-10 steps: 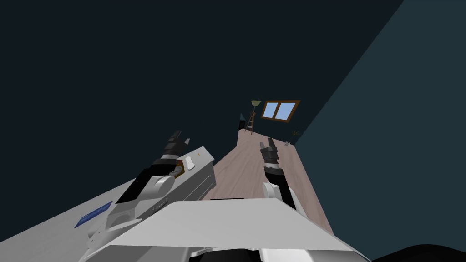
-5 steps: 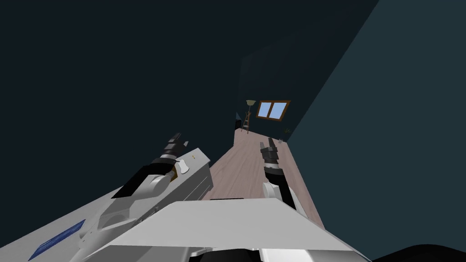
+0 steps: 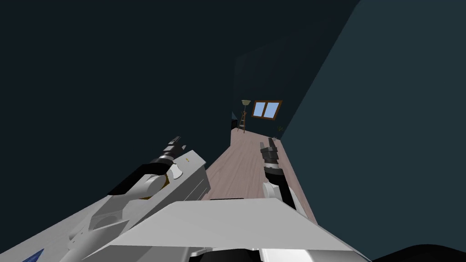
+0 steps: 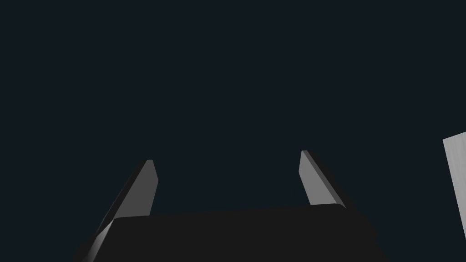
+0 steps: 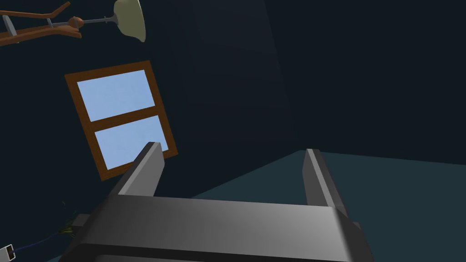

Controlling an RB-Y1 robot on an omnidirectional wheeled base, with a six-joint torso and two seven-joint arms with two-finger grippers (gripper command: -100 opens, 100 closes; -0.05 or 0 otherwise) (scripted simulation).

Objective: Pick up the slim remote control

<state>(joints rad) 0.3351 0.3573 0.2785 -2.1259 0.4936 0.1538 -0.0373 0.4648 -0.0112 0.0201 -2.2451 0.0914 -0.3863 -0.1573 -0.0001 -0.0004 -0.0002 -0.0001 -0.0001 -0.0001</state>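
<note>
**Ana:** On top of the dresser (image 3: 198, 182), near its far end, there's a slim white shape. Is that the remote control (image 3: 177, 169)?

**Ben:** I take it so. It lies flat on the dresser top, partly tucked under the left wrist, with a small yellow speck (image 3: 187, 158) just beyond it toward the dresser's end.

**Ana:** And the left gripper (image 3: 177, 142)?

**Ben:** It hangs past the remote, over the wall side of the dresser, pointing at the dark wall, not down at the top. Its fingers (image 4: 144, 186) stand well apart with nothing between them.

**Ana:** So the remote is behind the fingertips?

**Ben:** Yes, back toward the robot and lower. In my judgement the hand must draw back along the dresser and tip downward before any grasp.

**Ana:** Which way does the long axis run?

**Ben:** It seems to run across the dresser top, from the wall side toward the drawer front, though the arm hides part of it. If so, the fingers should close across its narrow width.

**Ana:** Could the right arm help?

**Ben:** Hardly. The right gripper (image 3: 271, 143) is off the dresser's end, over the wooden floor (image 3: 241, 163), well apart from the remote. Its fingers (image 5: 145, 170) are spread and empty too. The left arm is far nearer.
</note>
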